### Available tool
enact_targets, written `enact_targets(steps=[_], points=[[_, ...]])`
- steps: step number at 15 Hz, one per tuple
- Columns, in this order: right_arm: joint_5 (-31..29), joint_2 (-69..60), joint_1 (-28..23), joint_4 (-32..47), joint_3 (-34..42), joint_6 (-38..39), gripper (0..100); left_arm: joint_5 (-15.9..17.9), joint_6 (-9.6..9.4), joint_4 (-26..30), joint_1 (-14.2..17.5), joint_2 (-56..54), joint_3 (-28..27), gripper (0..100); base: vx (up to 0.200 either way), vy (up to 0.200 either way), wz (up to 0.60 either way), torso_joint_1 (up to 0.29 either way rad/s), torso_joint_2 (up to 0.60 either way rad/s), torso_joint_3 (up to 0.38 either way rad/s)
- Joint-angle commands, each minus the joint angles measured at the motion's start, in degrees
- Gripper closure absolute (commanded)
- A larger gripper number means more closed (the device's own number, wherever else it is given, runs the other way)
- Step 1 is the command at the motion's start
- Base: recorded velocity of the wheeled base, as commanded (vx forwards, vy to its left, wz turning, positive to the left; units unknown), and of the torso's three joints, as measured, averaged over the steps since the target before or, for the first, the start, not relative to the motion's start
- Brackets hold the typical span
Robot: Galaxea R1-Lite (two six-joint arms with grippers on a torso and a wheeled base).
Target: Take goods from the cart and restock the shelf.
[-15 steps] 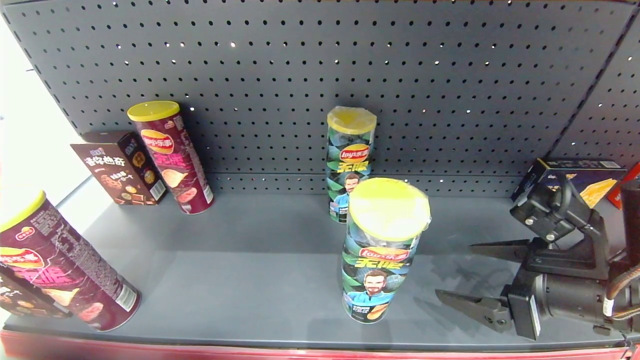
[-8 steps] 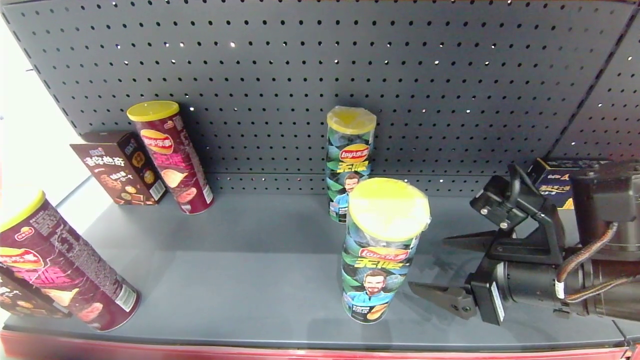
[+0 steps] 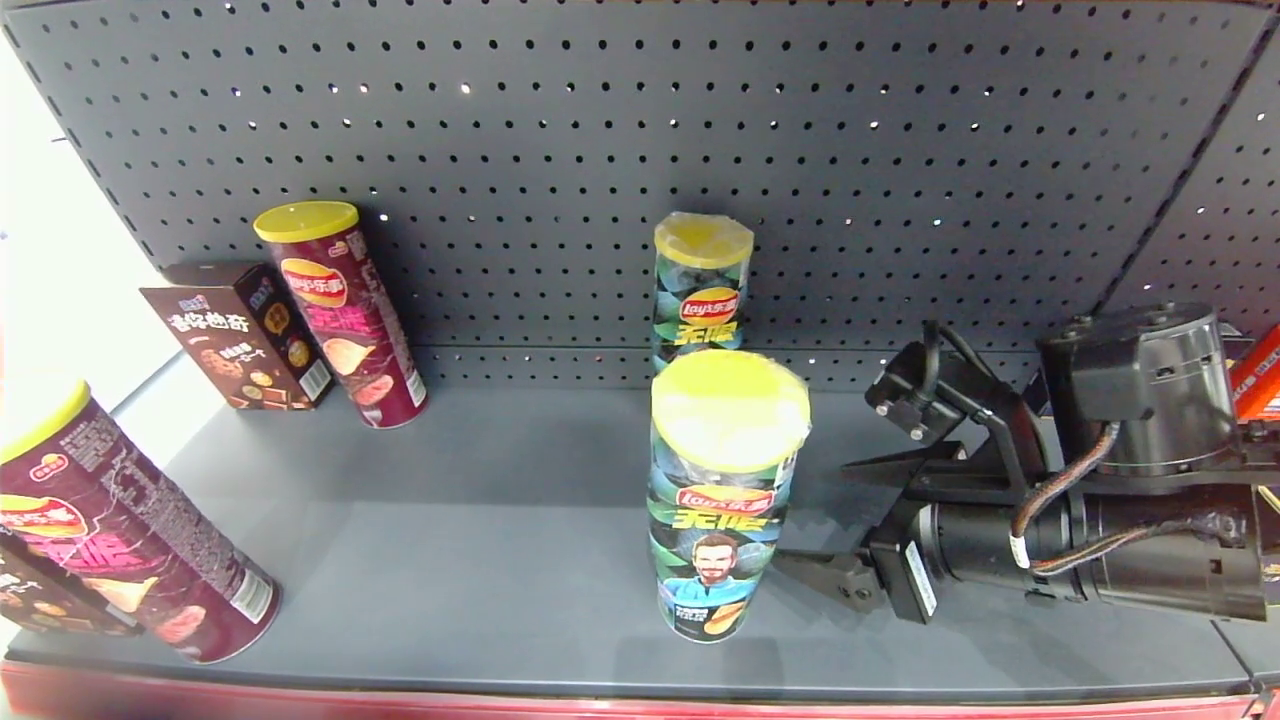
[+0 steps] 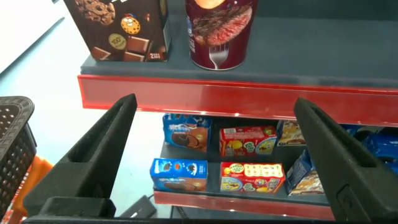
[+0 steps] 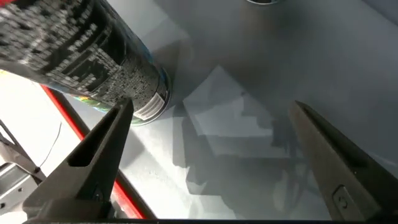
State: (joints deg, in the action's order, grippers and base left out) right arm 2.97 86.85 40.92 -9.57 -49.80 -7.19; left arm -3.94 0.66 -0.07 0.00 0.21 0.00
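Observation:
A green chip can with a yellow lid (image 3: 722, 500) stands upright near the shelf's front edge, straight in front of a second green can (image 3: 700, 290) at the pegboard. My right gripper (image 3: 810, 513) is open just to the front can's right. Its nearer fingertip (image 3: 790, 565) sits at the can's lower side; I cannot tell if it touches. In the right wrist view the same can (image 5: 81, 56) lies beside the open gripper (image 5: 211, 112), outside the fingers. My left gripper (image 4: 214, 106) is open and holds nothing, below and in front of the red shelf edge (image 4: 261, 99).
A maroon can (image 3: 340, 310) and a brown cookie box (image 3: 235, 335) stand at the back left. Another maroon can (image 3: 130, 530) is at the front left corner. A red box (image 3: 1262, 375) shows at the far right. A black basket (image 4: 15, 143) and lower-shelf boxes (image 4: 249, 158) lie below.
My right arm has moved left along the shelf, staying open. The front green can has shifted left and now lines up with the rear one. The blue box at the right is now hidden.

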Motion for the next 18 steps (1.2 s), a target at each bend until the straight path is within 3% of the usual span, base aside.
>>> enact_targets(steps=[1,11,13,17,18], points=[[0.0,0.0,-0.1,-0.4,0.4,0.0,0,0.0,0.04,0.0,0.0,0.1,0.0,0,0.0,0.0,0.0,0.0,0.0,0.0],[-1.5,-4.2,-2.3,-3.3,2.2,0.5,0,0.1,0.04,0.0,0.0,0.1,0.0,0,0.0,0.0,0.0,0.0,0.0,0.0],[-1.6,-11.7,-7.3,-3.4,5.0,0.6,0,0.1,0.04,0.0,0.0,0.1,0.0,0,0.0,0.0,0.0,0.0,0.0,0.0],[-1.5,-31.2,-22.6,-3.2,13.1,0.6,0,0.0,0.04,0.0,0.0,0.1,0.0,0,0.0,0.0,0.0,0.0,0.0,0.0],[-1.6,-41.1,-27.3,-3.1,18.7,0.5,0,0.0,0.04,0.0,0.0,0.1,0.0,0,0.0,0.0,0.0,0.0,0.0,0.0]])
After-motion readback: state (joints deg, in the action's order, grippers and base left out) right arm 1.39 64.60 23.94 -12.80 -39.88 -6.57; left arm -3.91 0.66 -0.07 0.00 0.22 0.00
